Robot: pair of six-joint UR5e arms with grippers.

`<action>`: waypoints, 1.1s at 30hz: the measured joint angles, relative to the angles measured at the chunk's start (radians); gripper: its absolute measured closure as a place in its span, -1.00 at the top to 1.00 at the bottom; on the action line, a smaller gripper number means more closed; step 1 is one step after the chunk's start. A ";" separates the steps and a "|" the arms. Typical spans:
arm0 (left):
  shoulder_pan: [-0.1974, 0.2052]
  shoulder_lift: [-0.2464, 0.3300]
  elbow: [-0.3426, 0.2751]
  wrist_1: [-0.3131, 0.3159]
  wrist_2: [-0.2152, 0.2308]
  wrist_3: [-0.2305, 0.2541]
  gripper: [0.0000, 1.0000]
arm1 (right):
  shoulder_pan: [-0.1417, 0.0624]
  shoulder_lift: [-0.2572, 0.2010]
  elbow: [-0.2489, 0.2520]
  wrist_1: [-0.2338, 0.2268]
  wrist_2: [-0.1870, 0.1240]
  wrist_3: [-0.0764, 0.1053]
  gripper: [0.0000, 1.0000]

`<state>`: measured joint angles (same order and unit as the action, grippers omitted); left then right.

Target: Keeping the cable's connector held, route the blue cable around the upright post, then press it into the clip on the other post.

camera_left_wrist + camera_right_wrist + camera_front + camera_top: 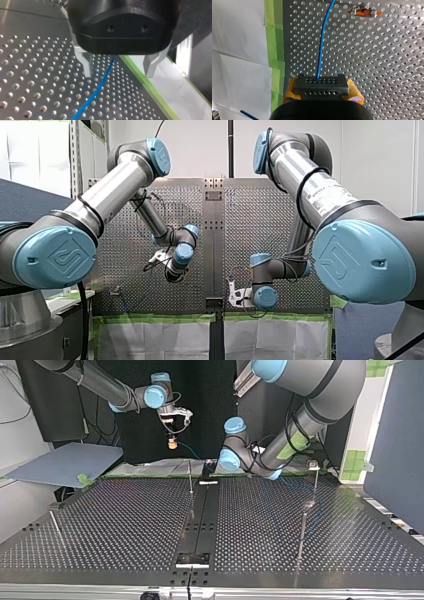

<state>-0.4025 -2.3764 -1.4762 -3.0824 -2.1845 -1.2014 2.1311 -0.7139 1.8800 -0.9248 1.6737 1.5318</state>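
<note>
In the right wrist view my right gripper is shut on the black connector block, which sits between its yellow pads. The blue cable runs straight ahead from the block over the perforated plate. An orange and metal clip stands ahead of the gripper, beside the cable. In the left wrist view my left gripper is open, and the blue cable passes between its pale fingers without touching them. In the top view my right gripper hangs above the table's far edge.
Thin upright posts stand on the table in the top view: one near the middle, two at the right, and a leaning one at the left. Green tape and white paper border the plate.
</note>
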 joint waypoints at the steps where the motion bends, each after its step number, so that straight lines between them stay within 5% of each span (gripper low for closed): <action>1: 0.001 -0.001 0.000 0.001 0.009 -0.009 0.98 | 0.000 0.000 0.000 0.000 0.000 0.000 -1.00; 15: -0.006 -0.029 0.000 -0.041 0.141 -0.141 0.98 | 0.001 0.000 0.000 -0.006 0.000 0.005 -1.00; 21: -0.014 -0.042 0.000 -0.011 0.197 -0.198 0.98 | -0.001 0.000 0.000 -0.016 -0.004 0.014 -1.00; 33: -0.017 -0.043 0.000 0.095 0.192 -0.317 0.98 | -0.004 0.000 0.000 -0.021 -0.018 0.020 -1.00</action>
<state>-0.4191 -2.4193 -1.4759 -2.9869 -1.9925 -1.5188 2.1269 -0.7140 1.8801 -0.9461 1.6558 1.5519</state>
